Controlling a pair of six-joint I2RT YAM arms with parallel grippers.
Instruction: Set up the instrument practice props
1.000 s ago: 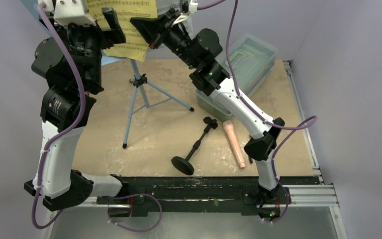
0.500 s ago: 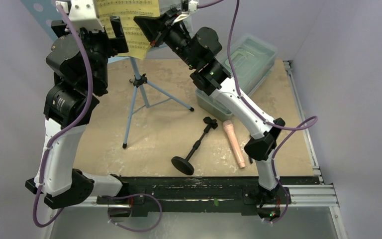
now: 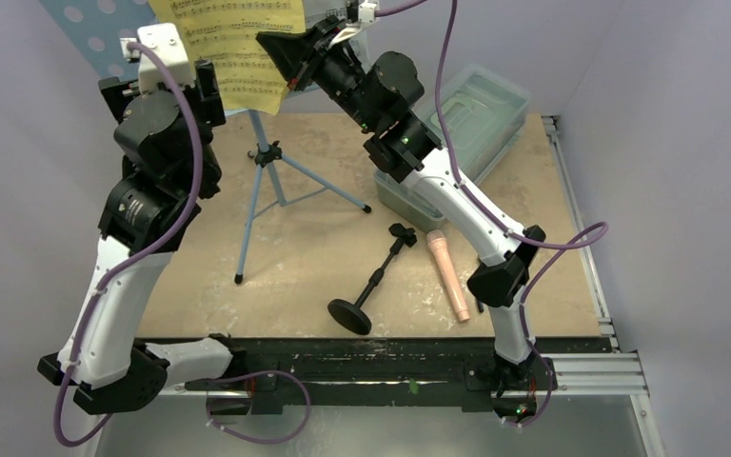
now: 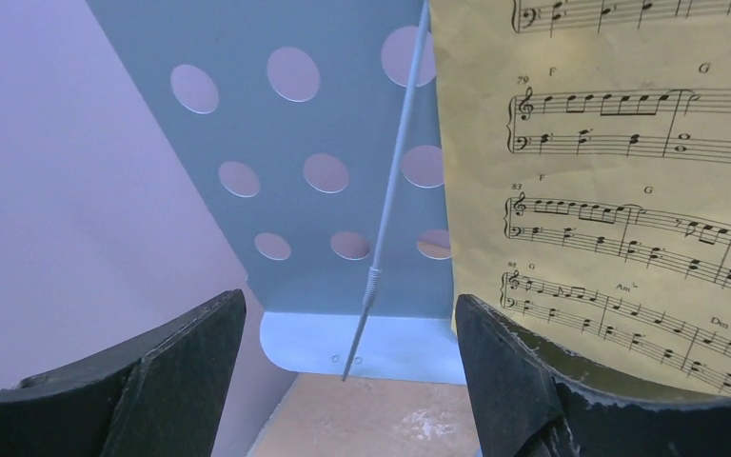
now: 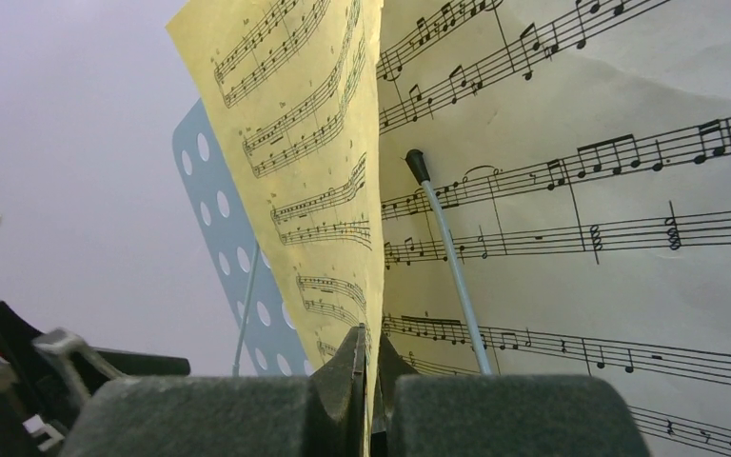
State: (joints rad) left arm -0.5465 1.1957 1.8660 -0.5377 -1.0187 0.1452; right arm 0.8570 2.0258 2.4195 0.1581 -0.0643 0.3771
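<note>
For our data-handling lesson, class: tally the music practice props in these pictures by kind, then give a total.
Music stand: 1
Music sheets: 2 (one yellow, one white)
Mic stand: 1
Toy microphone: 1
Total: 5

Matt painted-metal music stand (image 4: 276, 133); thin, faintly creased yellow paper music sheet (image 4: 619, 200); scuffed, dull tan surface (image 3: 305, 257); translucent plastic box (image 3: 481, 109).

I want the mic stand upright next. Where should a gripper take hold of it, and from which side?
Probably mid-shaft, from above, jaws across the rod: the mic stand lies on its side, its rod thin and bare, its round base wide.
</note>
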